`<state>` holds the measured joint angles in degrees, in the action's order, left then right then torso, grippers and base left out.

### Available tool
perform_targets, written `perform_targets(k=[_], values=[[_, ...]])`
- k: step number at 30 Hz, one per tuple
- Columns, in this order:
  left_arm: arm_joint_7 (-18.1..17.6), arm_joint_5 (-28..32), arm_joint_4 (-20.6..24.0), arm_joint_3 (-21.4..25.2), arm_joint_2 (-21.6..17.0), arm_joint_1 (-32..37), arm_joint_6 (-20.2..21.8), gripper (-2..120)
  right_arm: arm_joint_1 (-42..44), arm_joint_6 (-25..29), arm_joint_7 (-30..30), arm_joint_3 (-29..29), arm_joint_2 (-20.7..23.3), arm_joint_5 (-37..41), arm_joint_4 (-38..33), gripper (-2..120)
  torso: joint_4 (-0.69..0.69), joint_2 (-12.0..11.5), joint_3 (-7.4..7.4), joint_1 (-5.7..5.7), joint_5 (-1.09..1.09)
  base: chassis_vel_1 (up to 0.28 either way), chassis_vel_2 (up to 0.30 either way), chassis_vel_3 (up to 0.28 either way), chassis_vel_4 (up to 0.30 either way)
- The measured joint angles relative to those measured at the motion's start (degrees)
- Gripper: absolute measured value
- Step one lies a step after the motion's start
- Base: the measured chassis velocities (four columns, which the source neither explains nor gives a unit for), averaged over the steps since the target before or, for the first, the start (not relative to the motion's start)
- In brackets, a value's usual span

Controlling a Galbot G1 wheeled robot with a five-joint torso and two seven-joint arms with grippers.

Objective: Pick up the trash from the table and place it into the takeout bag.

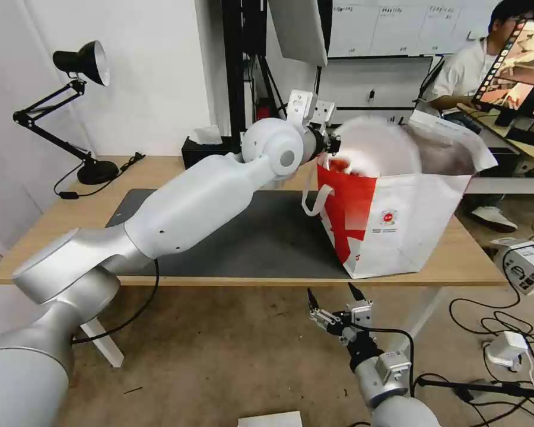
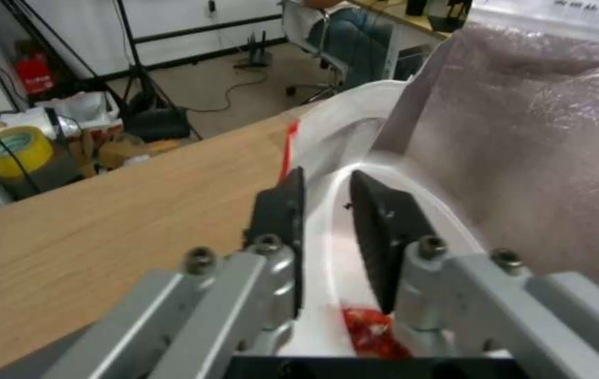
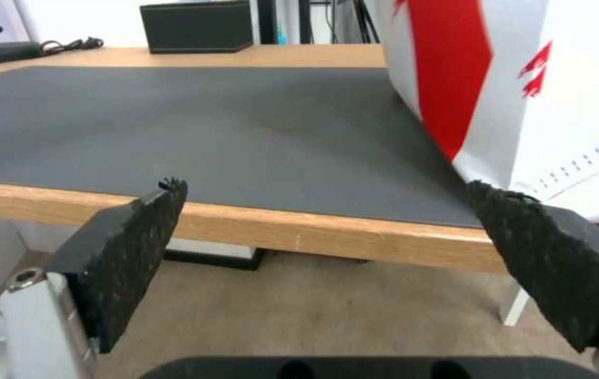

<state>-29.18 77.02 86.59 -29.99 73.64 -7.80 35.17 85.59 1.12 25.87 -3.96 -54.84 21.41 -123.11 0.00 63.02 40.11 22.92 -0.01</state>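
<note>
The white bowl of crayfish shells (image 1: 377, 151) is dropping, tilted, into the mouth of the takeout bag (image 1: 397, 231), let go by the two dark pads of the left gripper (image 1: 333, 144). In the left wrist view the fingers (image 2: 282, 226) are seen parted at the white rim of the bowl (image 2: 341, 263), with red shells lying in its lower part and the silver foil lining of the bag (image 2: 538, 152) just beside it. The bag is stood on the right end of the table (image 1: 160, 172), near the front edge, with one white loop handle hung over its red side panel. The dark grey mat (image 1: 267, 237) to the left of the bag is left bare, up to the black tissue box (image 1: 204, 151) and the desk lamp (image 1: 80, 107) at the back. The right gripper (image 1: 333, 296) is held below and in front of the table edge, its jaws spread wide. In the right wrist view the front edge of the table (image 3: 278, 226) is seen between the pads (image 3: 135, 247).
</note>
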Motion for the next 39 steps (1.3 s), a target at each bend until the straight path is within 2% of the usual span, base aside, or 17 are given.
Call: perform_targets(k=[1, 2, 5, 7, 8, 9, 11, 13, 14, 17, 22, 25, 28, 32, 35, 39], values=[[0.0, 0.0, 0.0, 0.0, 0.0, 0.0, 0.0, 30, 0.0, 0.0, 0.0, 0.0, 0.0, 0.0, 0.0, 100, 0.0, 0.0, 0.0, 0.0, 0.0, 0.0, 0.0, 0.0, 0.0], [-0.8, 0.23, 0.42, 0.3, 0.0, 0.42, 0.0, 38, 0.0, 0.0, 0.0, 0.0, 0.0, 0.0, 0.0, 100, 0.0, 0.0, 0.0, 0.0, 0.0, 0.0, 0.0, 0.0, 0.0], [-1.77, 0.52, 1.11, 0.67, -0.25, 0.97, -0.03, 47, 0.0, 0.0, 0.0, 0.0, 0.0, 0.0, 0.0, 100, -0.01, 0.0, 0.0, 0.0, 0.0, 0.0, 0.0, 0.0, 0.0], [-1.77, 0.52, 1.11, 0.67, -0.25, 0.97, -0.03, 47, 0.0, 0.0, 0.0, 0.0, 0.0, 0.0, 0.0, 100, -0.01, 0.0, 0.0, 0.0, 0.0, 0.0, 0.0, 0.0, 0.0], [-2.06, 0.53, 2.07, 1.03, -1.26, 1.56, -0.57, 58, 0.0, 0.0, 0.0, 0.0, 0.0, 0.0, 0.0, 100, -0.01, 0.0, 0.0, 0.0, 0.0, 0.0, 0.0, 0.0, 0.0], [-2.07, 0.45, 2.47, 1.29, -1.96, 1.91, -1.27, 64, 0.0, 0.0, 0.0, 0.0, 0.0, 0.0, 0.0, 100, -0.01, 0.0, 0.0, 0.0, 0.0, 0.0, 0.0, 0.0, 0.0], [-2.07, 0.38, 2.63, 1.4, -2.3, 2.13, -1.83, 67, 0.0, 0.0, 0.0, 0.0, 0.0, 0.0, 0.0, 100, 0.0, 0.0, 0.0, 0.0, 0.0, 0.0, 0.0, 0.0, 0.0], [-2.07, -0.06, 3.41, 2.04, -3.84, 3.28, -4.41, 78, 0.0, 0.0, 0.0, 0.0, 0.0, 0.0, 0.0, 100, 0.0, 0.0, 0.0, 0.0, 0.0, 0.0, 0.0, 0.0, 0.0], [-2.07, -0.06, 3.41, 2.04, -3.84, 3.28, -4.41, 78, 0.0, 0.0, 0.0, 0.0, 0.0, 0.0, 0.0, 100, 0.0, 0.0, 0.0, 0.0, 0.0, 0.0, 0.0, 0.0, 0.0], [-1.83, -1.8, 4.63, 3.05, -5.47, 5.77, -9.06, 94, 0.0, 0.0, 0.0, 0.0, 0.0, 0.0, 0.0, 100, 0.0, 0.0, 0.0, 0.0, 0.0, 0.0, 0.0, 0.0, 0.0], [-0.45, -2.57, 6.25, 4.76, -6.68, 8.65, -12.48, 99, 0.0, 0.0, 0.0, 0.0, 0.0, 0.0, 0.0, 100, -0.01, 0.0, 0.0, 0.0, 0.0, 0.0, 0.0, 0.0, 0.0], [3.4, -5.87, 8.08, 6.16, -9.22, 12.01, -16.58, 100, 0.0, 0.0, 0.0, 0.0, 0.0, 0.0, 0.0, 100, 0.0, 0.0, 0.0, 0.0, 0.0, 0.0, 0.0, 0.0, 0.0], [4.45, -8.16, 9.5, 7.36, -11.38, 14.48, -18.36, 100, 0.0, 0.0, 0.0, 0.0, 0.0, 0.0, 0.0, 100, -0.01, 0.01, 0.0, 0.0, 0.0, 0.0, 0.0, 0.0, 0.0], [4.86, -8.87, 11.1, 9.39, -13.38, 17.02, -19.08, 100, 0.0, 0.0, 0.0, 0.0, 0.0, 0.0, 0.0, 100, 0.0, 0.01, 0.0, 0.0, -0.01, 0.0, 0.0, 0.0, 0.0], [6.48, -10.29, 13.16, 12.34, -16.82, 20.66, -20.13, 100, 0.0, 0.0, 0.0, 0.0, 0.0, 0.0, 0.0, 100, 0.01, 0.01, 0.0, 0.0, 0.0, 0.0, 0.0, 0.0, 0.0], [8.2, -12.26, 13.94, 14.11, -19.23, 23.31, -21.42, 100, 0.0, 0.0, 0.0, 0.0, 0.0, 0.0, 0.0, 100, 0.0, 0.01, 0.0, 0.0, -0.01, 0.0, 0.0, 0.0, 0.0]])
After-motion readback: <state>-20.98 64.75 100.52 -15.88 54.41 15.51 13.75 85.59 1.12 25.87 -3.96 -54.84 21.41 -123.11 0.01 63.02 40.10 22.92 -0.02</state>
